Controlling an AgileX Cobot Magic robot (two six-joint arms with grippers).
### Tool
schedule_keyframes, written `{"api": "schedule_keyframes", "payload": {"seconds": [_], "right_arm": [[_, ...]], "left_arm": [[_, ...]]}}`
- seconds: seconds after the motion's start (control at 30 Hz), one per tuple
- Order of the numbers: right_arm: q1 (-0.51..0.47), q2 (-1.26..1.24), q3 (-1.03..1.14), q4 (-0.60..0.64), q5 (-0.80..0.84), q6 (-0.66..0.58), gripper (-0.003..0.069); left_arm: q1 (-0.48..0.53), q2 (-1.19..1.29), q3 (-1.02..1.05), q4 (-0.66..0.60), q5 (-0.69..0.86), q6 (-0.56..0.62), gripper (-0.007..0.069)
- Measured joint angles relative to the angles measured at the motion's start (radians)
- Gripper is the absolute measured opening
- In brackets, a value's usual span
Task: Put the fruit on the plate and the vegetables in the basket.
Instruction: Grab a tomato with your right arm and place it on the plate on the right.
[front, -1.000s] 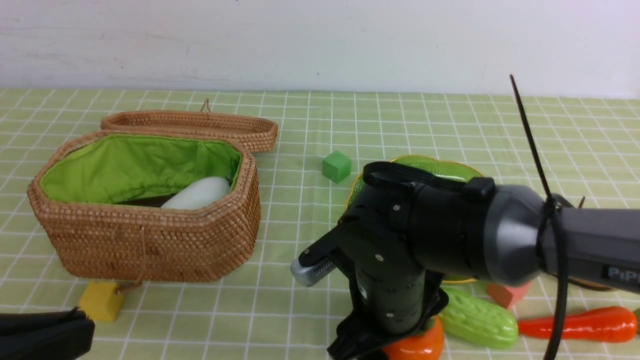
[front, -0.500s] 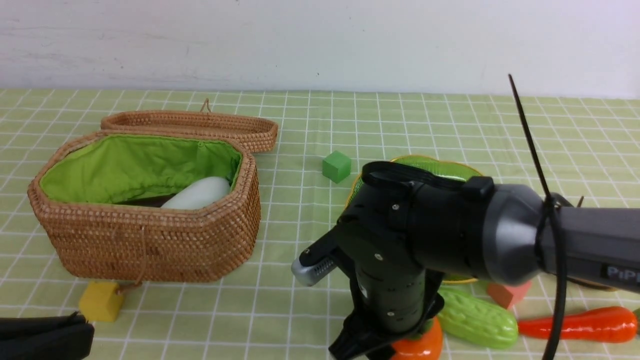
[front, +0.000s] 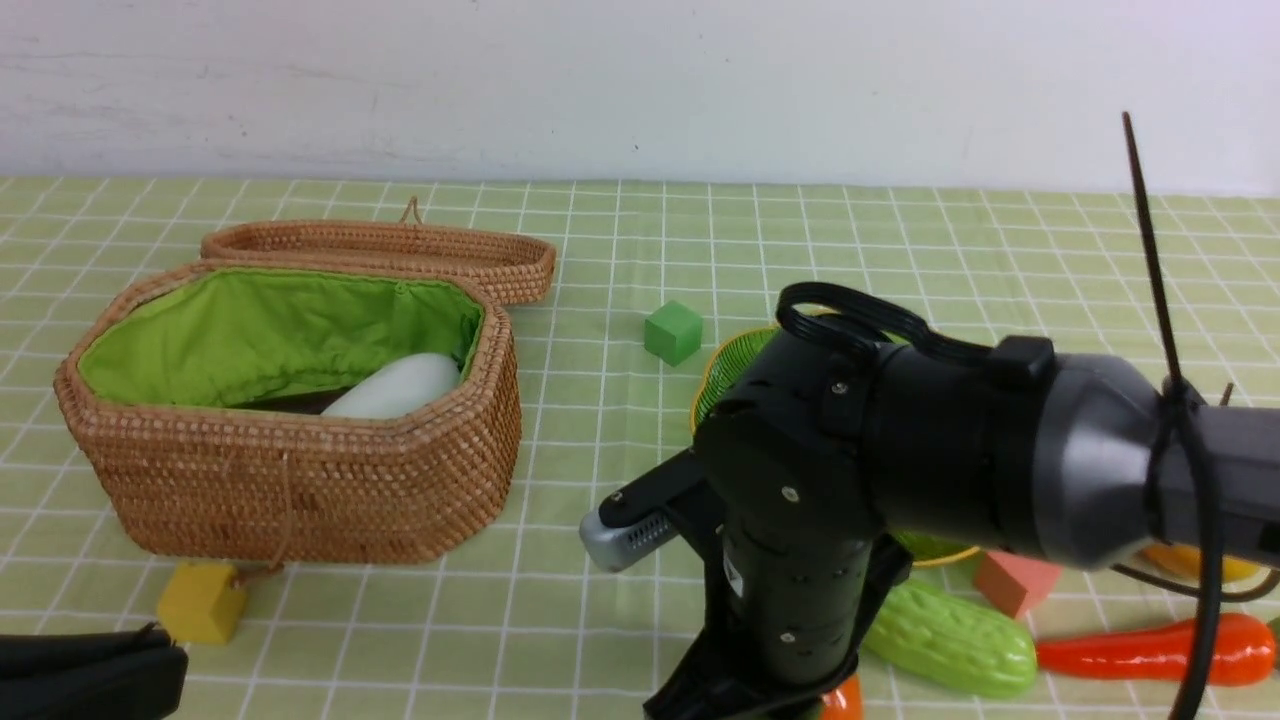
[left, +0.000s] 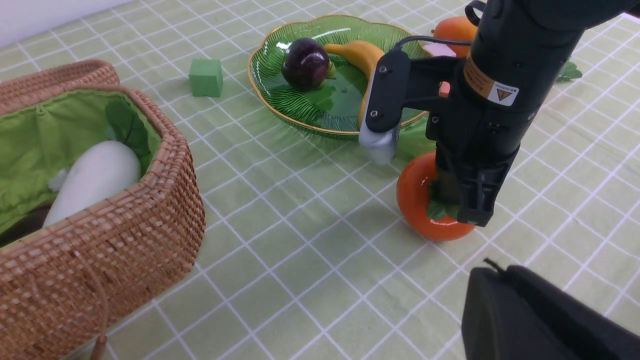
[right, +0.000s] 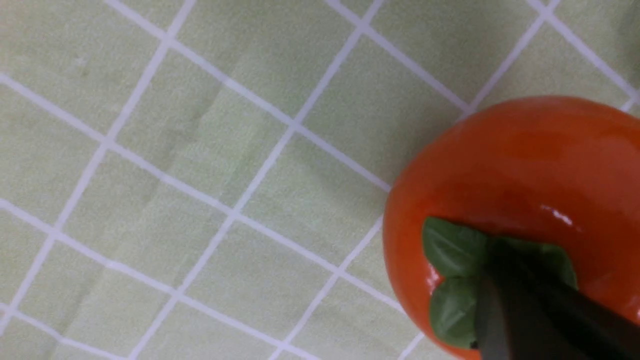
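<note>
My right claw (left: 466, 212) is closed down tight, its fingers pinched onto the green leaf cap of the persimmon (left: 417, 200). This is a round, glossy orange fruit with a bright sheen on its skin. It looks a little tipped, and I cannot tell whether its underside is touching the checked cloth (front: 600, 520) or just off it. It is near the tabletop's near edge, right of the middle. Just behind it, toward the far edge, is the green ribbed plate (left: 280, 100) with its wavy gold rim. The plate already holds the dark mangosteen (left: 306, 70) and the banana (left: 362, 55), and much of its near half is bare. The mango (left: 452, 30) lies beyond the plate's right side. Right of the persimmon along the near edge lie the bumpy green gourd (front: 945, 640), a pink block (front: 1015, 580) and the carrot (front: 1150, 650), so that side is crowded. A green block (front: 672, 332) stands just off the plate's left rim. A broad strip of bare cloth runs from the persimmon leftward to the wicker basket (front: 320, 490). The basket stands open on the left half with the white radish (front: 395, 388) inside, its lid (front: 380, 250) behind it and a yellow block (front: 200, 600) at its near foot. My left claw (front: 170, 660) is closed and empty at the near left corner.
</note>
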Motion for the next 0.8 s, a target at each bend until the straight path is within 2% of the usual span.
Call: {"api": "schedule_keyframes", "payload": {"seconds": [0.33,0.47,0.5,0.53,0.57,0.73,0.77,0.8], "right_arm": [[0.0,-0.001,0.0,-0.009,0.0,0.005,0.0002],[0.0,-0.001,0.0,-0.017,0.0,0.032,0.0074],[0.0,-0.001,0.001,-0.029,0.0,0.042,0.0132],[0.0,-0.001,0.001,-0.03,0.0,0.043,0.0149],[0.0,-0.001,0.001,-0.036,0.0,0.05,0.0225],[0.0,-0.001,0.002,-0.041,0.0,0.062,0.0439],[0.0,-0.001,0.002,-0.041,0.0,0.062,0.0446],[0.0,-0.001,0.002,-0.041,0.0,0.069,0.0498]], "left_arm": [[0.0,0.0,0.0,0.0,0.006,0.0,-0.0013],[0.0,0.0,0.0,0.0,0.006,0.0,-0.0013],[0.0,0.0,0.0,0.0,0.006,0.0,-0.0013],[0.0,0.0,0.0,0.0,0.006,0.0,-0.0013],[0.0,0.0,0.0,0.0,0.006,0.0,-0.0013],[0.0,0.0,0.0,0.0,0.006,0.0,-0.001],[0.0,0.0,0.0,0.0,0.006,0.0,-0.001],[0.0,0.0,0.0,0.0,0.006,0.0,-0.0009]]}}
